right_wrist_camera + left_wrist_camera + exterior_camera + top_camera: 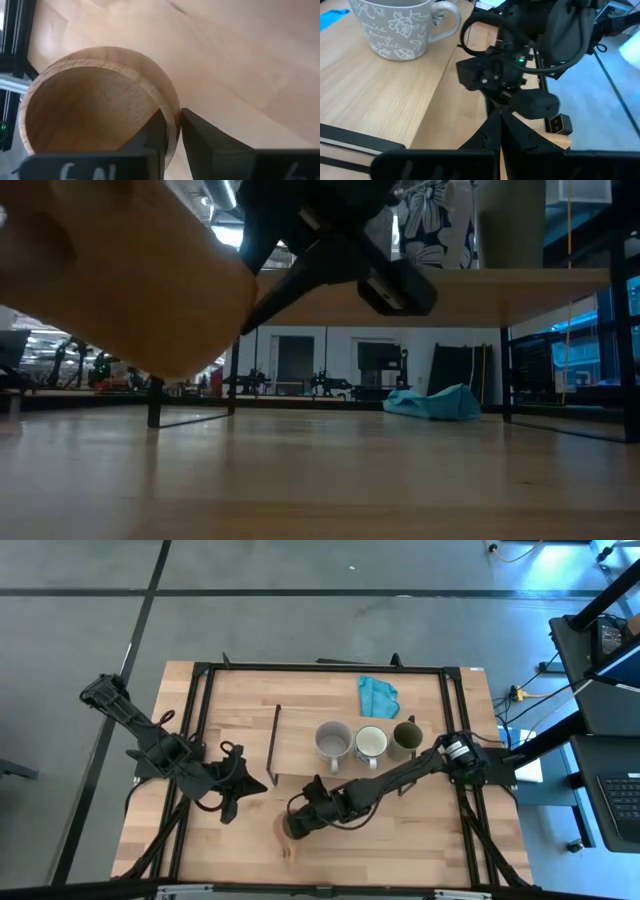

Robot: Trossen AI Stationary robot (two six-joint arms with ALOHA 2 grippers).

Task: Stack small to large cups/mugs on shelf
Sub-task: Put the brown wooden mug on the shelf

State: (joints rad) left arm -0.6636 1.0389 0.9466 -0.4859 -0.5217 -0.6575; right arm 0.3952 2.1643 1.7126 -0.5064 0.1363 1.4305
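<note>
Fingers of the right gripper [172,145] stand only a little apart, pinching the rim wall of the brown wooden cup [95,107]: one finger inside the bowl, the other against its outer side. Seen from above, this gripper [300,823] is at the near middle of the worktop [240,840], and the wooden cup [289,832] under it seems lifted clear of the surface, since the low view shows its rounded body [120,280] hanging above the wood. Left gripper fingers [501,131] are pressed fully together with nothing between them, and that arm [232,790] waits just left of the held cup.

Farther out, three mugs already stand in a row on the shelf [290,740]: the grey floral mug [333,741] on the left, the white cup [371,744] in the middle, the olive-green cup [406,739] on the right. A teal cloth [377,695] lies beyond them at the far edge.

By my reading most of the task is done; only the wooden cup is left to place on the shelf
</note>
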